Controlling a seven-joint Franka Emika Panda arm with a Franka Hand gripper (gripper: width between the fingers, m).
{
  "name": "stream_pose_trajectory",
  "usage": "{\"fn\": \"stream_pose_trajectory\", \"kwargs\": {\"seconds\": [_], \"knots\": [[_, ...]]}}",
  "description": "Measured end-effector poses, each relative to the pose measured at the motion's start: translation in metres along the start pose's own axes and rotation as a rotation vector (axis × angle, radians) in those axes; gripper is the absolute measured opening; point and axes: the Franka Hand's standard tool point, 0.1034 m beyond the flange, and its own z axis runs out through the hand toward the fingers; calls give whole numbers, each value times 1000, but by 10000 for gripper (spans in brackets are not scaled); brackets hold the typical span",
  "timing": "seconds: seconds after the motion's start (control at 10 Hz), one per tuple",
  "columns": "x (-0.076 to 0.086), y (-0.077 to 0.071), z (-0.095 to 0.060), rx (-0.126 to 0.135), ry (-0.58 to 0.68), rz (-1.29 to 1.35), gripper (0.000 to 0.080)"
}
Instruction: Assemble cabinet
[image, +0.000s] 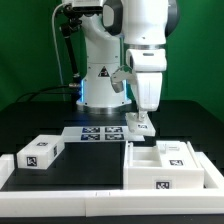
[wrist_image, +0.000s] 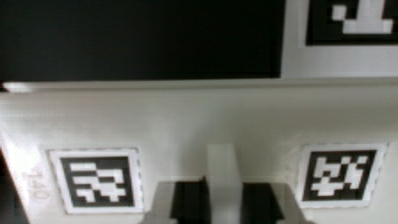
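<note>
Nearest the wrist camera, the two dark fingers (wrist_image: 187, 205) of the hand (wrist_image: 222, 205) stand a little apart, with a narrow upright white rib between them. Each finger lies against its side of the rib with no gap showing, so the hand is clamped on it. The rib belongs to a small white piece, whose face carries one coded tag (wrist_image: 93, 180) on one side of the fingers and a second tag (wrist_image: 342, 172) on the other. Beyond the held piece's edge lie the black desk (wrist_image: 143, 40) and a corner of the marker board (wrist_image: 347, 20). In the exterior view the cabinet (image: 150, 172) sits on the desk (image: 90, 165) at the exterior view's right, open side up. It has a tagged block (image: 178, 155) in one compartment and a tag on its front face (image: 163, 183). The hand (image: 143, 122) points straight down behind the cabinet, just beside the marker board (image: 100, 133). A loose white tagged block (image: 40, 153) lies well apart at the exterior view's left.
</note>
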Motion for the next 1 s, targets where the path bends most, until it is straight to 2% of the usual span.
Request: {"fn": "stream_pose_trajectory", "kwargs": {"seconds": [0.1,0.4,0.5,0.6,0.7,0.8,0.9,1.0], "knots": [[-7,10,-3,-13,4,-5,67],[-7,9,-2,-12,4,4,68],[-12,17,-4,9,-7,16,68],[-14,27,-8,13,-13,34,68],[-14,31,-11,8,-14,35,68],[-14,29,-9,10,-13,34,68],[-12,30,-9,-7,-6,32,68],[-12,29,-9,-8,-6,33,68]]}}
